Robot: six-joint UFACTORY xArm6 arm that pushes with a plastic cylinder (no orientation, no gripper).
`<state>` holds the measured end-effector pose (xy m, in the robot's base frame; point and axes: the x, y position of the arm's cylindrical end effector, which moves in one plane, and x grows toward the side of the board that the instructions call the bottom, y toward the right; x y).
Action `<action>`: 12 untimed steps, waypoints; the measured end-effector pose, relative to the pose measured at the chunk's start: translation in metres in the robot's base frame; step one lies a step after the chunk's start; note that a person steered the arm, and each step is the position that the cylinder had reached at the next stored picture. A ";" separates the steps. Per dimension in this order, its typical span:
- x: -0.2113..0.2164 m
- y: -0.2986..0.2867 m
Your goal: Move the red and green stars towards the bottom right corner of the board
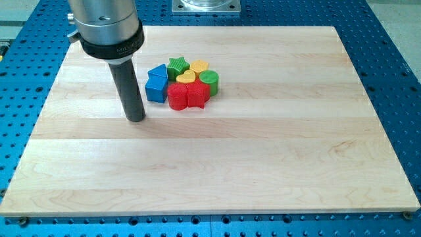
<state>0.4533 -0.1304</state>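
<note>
The green star (177, 66) lies at the top of a tight cluster of blocks in the upper middle of the wooden board (217, 164). The red star (198, 94) lies at the cluster's bottom right, touching a second red block (177, 96) on its left. My tip (135, 119) rests on the board to the left of the cluster and slightly below it, a short gap from the blue blocks, touching no block.
The cluster also holds a blue triangle-like block (156, 71), a blue block (156, 87), a yellow heart (186, 78), a yellow block (199, 66) and a green cylinder (209, 80). A blue perforated table (395, 66) surrounds the board.
</note>
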 end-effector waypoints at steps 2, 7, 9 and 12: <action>0.024 0.003; -0.010 0.010; -0.049 0.151; 0.013 0.140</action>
<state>0.4664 0.0092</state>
